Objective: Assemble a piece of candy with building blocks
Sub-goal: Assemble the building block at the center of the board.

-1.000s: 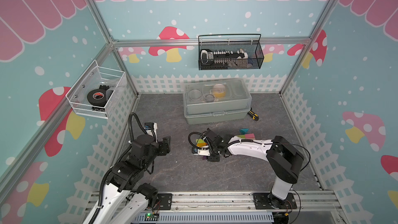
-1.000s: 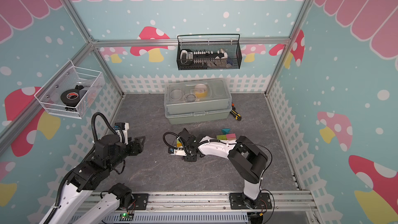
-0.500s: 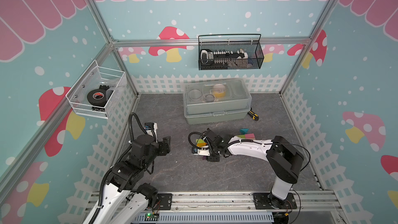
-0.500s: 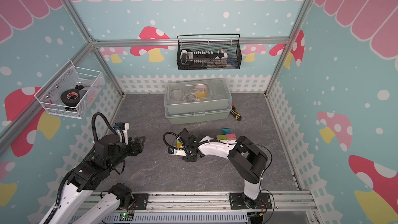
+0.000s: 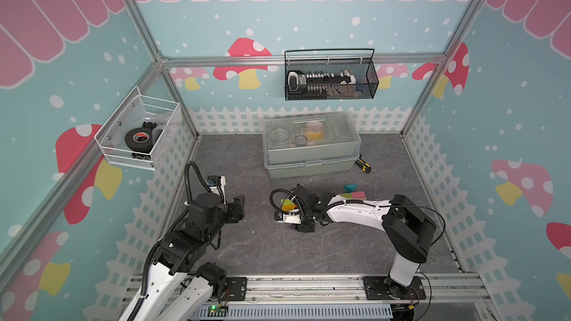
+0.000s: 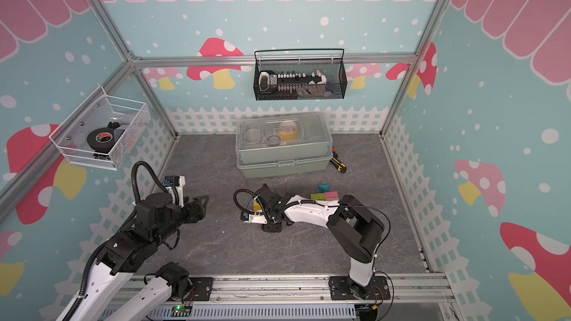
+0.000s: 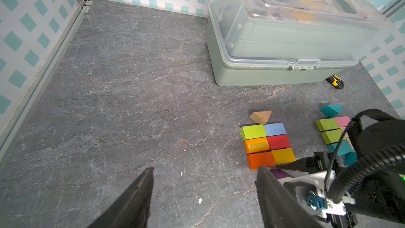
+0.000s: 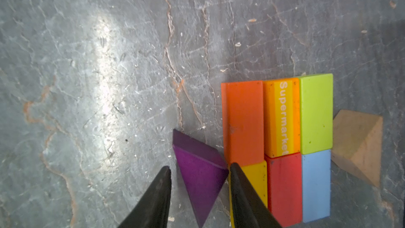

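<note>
Six building blocks lie flat in a tight rectangle (image 7: 266, 143): orange (image 8: 242, 121), an orange one printed "Supermarket" (image 8: 282, 117), green (image 8: 316, 112), yellow (image 8: 258, 178), red (image 8: 285, 187) and blue (image 8: 315, 183). A tan triangular block (image 8: 355, 145) sits against the green and blue side. A purple triangular block (image 8: 197, 183) lies on the floor beside the orange and yellow blocks. My right gripper (image 8: 199, 166) straddles it, open: one finger touches its corner, the other stands clear. My left gripper (image 7: 205, 168) hangs open and empty to the left.
More blocks lie behind the right arm: green (image 7: 327, 125), pink (image 7: 343, 121) and teal (image 7: 331, 110). A lidded plastic toolbox (image 5: 310, 146) stands at the back, with a utility knife (image 5: 363, 165) beside it. Wire baskets (image 5: 330, 78) (image 5: 139, 134) hang on the walls.
The right jaws have eased apart a little around the purple block. Neither arm has visibly shifted in the top views.
</note>
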Robot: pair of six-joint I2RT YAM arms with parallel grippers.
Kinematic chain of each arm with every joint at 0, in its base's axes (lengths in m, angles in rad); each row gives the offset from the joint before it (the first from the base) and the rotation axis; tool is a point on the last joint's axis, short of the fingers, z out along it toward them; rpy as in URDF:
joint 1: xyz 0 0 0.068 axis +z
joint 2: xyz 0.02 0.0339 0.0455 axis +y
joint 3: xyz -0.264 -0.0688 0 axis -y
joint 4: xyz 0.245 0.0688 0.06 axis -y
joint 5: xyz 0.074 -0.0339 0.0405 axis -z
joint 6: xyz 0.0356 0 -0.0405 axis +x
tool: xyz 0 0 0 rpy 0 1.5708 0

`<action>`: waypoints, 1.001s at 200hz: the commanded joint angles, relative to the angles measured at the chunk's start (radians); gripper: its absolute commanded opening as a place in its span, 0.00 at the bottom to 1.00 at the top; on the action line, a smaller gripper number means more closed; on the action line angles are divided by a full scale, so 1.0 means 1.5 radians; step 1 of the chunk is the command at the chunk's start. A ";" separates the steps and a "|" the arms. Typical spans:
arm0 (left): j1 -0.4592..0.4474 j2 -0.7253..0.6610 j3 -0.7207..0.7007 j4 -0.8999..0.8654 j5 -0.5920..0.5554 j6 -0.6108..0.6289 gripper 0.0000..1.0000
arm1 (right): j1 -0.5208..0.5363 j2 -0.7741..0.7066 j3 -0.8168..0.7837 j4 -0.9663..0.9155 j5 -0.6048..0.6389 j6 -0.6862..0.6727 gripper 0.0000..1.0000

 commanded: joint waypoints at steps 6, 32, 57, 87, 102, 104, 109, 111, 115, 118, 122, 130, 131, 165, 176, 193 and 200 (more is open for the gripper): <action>0.004 -0.003 -0.005 0.000 0.004 0.004 0.73 | -0.002 0.005 0.008 -0.008 -0.020 -0.005 0.44; 0.005 -0.003 -0.005 0.001 0.004 0.004 0.73 | -0.001 0.006 0.008 -0.008 -0.019 -0.004 0.40; 0.004 -0.004 -0.005 0.000 0.004 0.005 0.73 | -0.002 0.004 0.008 -0.009 -0.019 -0.003 0.31; 0.004 -0.004 -0.005 0.000 0.004 0.005 0.73 | -0.003 0.002 0.006 -0.014 -0.007 -0.002 0.26; 0.004 -0.004 -0.005 0.001 0.003 0.005 0.73 | -0.003 0.000 0.002 -0.016 0.002 -0.001 0.25; 0.004 -0.004 -0.005 0.001 0.004 0.005 0.73 | -0.003 -0.001 0.002 -0.015 0.004 -0.001 0.25; 0.004 -0.005 -0.005 0.000 0.004 0.004 0.73 | -0.004 -0.002 0.000 -0.015 0.005 -0.002 0.24; 0.004 -0.005 -0.005 0.000 0.004 0.005 0.73 | -0.004 -0.002 0.000 -0.015 0.005 -0.001 0.24; 0.004 -0.004 -0.005 0.000 0.004 0.005 0.73 | -0.005 -0.004 -0.001 -0.015 0.005 -0.001 0.24; 0.004 -0.005 -0.005 0.000 0.004 0.005 0.73 | -0.004 -0.005 -0.002 -0.015 0.006 -0.001 0.24; 0.004 -0.004 -0.005 0.001 0.004 0.005 0.73 | -0.006 -0.006 -0.003 -0.015 0.006 -0.001 0.24; 0.004 -0.005 -0.005 0.000 0.004 0.005 0.73 | -0.006 -0.008 -0.006 -0.014 0.005 -0.001 0.24; 0.004 -0.005 -0.005 0.001 0.004 0.005 0.73 | -0.006 -0.008 -0.006 -0.014 0.005 -0.001 0.25; 0.004 -0.005 -0.005 0.000 0.004 0.005 0.73 | -0.013 -0.010 -0.012 -0.014 0.010 0.000 0.24; 0.004 -0.005 -0.005 0.000 0.004 0.005 0.73 | -0.015 -0.012 -0.015 -0.013 0.012 0.001 0.24; 0.004 -0.005 -0.006 0.000 0.005 0.005 0.73 | -0.016 -0.013 -0.016 -0.014 0.010 0.000 0.24; 0.004 -0.004 -0.006 0.001 0.005 0.005 0.73 | -0.016 -0.013 -0.017 -0.014 0.009 0.000 0.24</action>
